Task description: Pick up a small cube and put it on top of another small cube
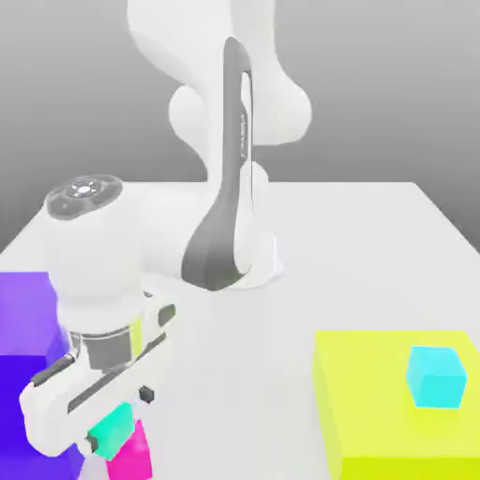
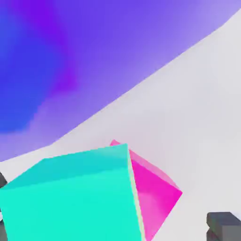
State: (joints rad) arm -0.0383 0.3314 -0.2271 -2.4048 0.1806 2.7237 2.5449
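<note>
The small teal-green cube rests on top of the small magenta cube, turned a little relative to it. This stack stands at the front of the exterior view's left. My gripper is low around the teal cube and stands open. In the hand view one dark fingertip is clearly apart from the cube's side, while the other sits at the picture's edge beside the opposite face.
A huge purple cube stands close beside the stack on the exterior view's left. A big yellow block at the right carries a small sky-blue cube. The arm's base is behind, on the white table.
</note>
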